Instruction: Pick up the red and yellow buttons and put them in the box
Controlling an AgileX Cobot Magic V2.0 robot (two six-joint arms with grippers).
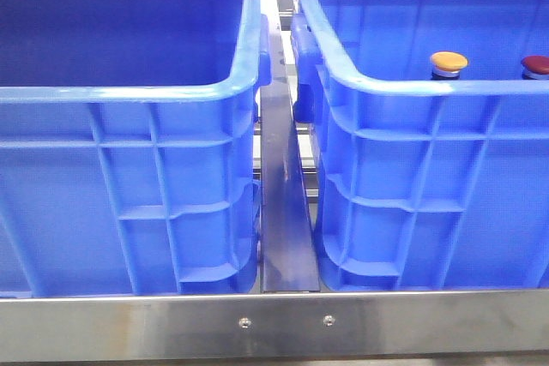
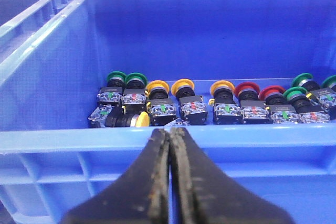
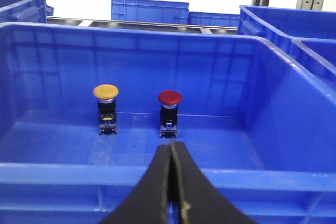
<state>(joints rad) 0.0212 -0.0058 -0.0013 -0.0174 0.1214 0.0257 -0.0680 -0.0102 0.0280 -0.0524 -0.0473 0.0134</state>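
Already your yellow-capped push button (image 3: 106, 107) and dark red-capped push button (image 3: 170, 113) stand upright mid-frame inside the deep blue plastic crate (image 3: 273, 108). Both the left gripper (image 2: 170, 145) and right gripper (image 3: 171, 156) are closed, empty. Reaching again risks toppling them.

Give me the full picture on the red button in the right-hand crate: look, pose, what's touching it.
The red button has a glossy dark-red domed cap on a silvery collar, above a black body with a small clear-and-metal contact block at the base. It stands upright on the floor of the blue crate, near the far wall, beside the yellow button but apart from it. Nothing grips it; the right gripper hangs shut outside the near rim. The front view shows only its cap.
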